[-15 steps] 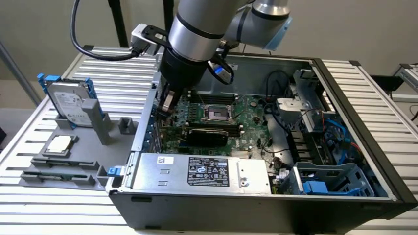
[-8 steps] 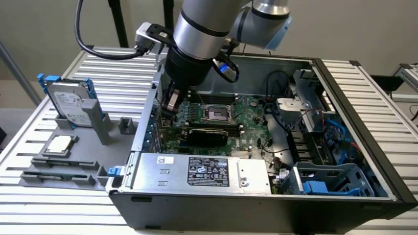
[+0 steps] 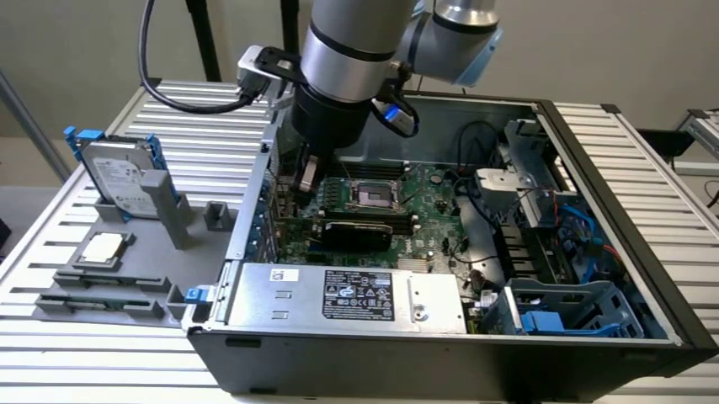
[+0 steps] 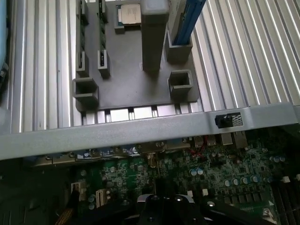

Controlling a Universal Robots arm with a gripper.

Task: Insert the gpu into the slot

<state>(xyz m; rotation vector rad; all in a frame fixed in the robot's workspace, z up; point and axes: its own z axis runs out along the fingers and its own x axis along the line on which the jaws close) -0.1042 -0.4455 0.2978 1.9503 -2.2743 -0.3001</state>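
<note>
The gpu (image 3: pixel 357 232), a thin black card, lies lengthwise across the green motherboard (image 3: pixel 439 206) inside the open computer case, just in front of the CPU socket (image 3: pixel 373 195). The slot under it is hidden by the card. My gripper (image 3: pixel 306 187) hangs from the arm over the motherboard, by the card's end toward the exterior view's left and slightly above it, close to the case's rear wall. I cannot tell whether it touches the card. In the wrist view, the gripper's dark body (image 4: pixel 165 208) sits over the motherboard (image 4: pixel 220 173).
A silver labelled power supply (image 3: pixel 348 295) fills the case's near side, with a blue drive cage (image 3: pixel 561 316) at the exterior view's right. Outside the case, a grey fixture (image 4: pixel 131 89) holds a hard drive (image 3: pixel 118 181) and a CPU chip (image 3: pixel 103 248). The case wall (image 4: pixel 140 133) stands close to the gripper.
</note>
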